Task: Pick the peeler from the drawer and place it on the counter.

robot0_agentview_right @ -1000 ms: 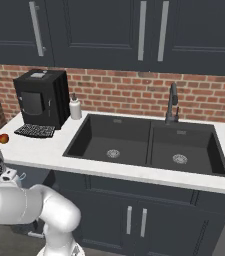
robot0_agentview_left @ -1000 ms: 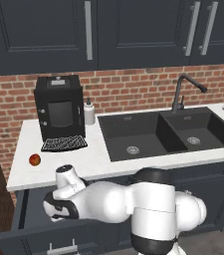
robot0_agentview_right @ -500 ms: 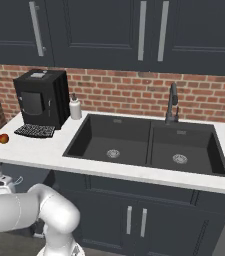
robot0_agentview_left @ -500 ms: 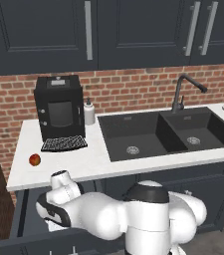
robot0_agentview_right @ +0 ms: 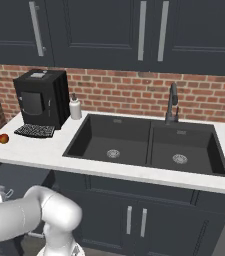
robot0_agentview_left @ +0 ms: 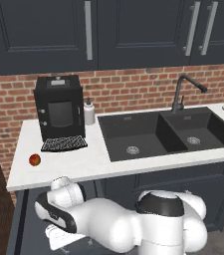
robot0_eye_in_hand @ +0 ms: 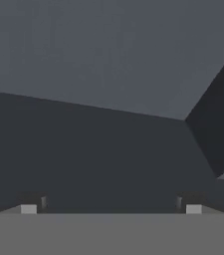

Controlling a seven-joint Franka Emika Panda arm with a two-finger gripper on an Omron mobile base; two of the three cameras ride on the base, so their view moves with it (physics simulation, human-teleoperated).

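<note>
Our arm reaches low at the left, under the counter (robot0_agentview_left: 98, 167), past the apple (robot0_agentview_left: 34, 159) near its left end. The tool (robot0_eye_in_hand: 111, 208) points into the dark inside of the drawer (robot0_eye_in_hand: 93, 149), tips spread wide and pinching nothing. We judge the drawer-opening step in hand. The peeler cannot be made out, so next we must find it, then close on its handle.

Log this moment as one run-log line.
gripper: open, empty | arm: low inside drawer | peeler: not picked yet | apple: on counter
</note>
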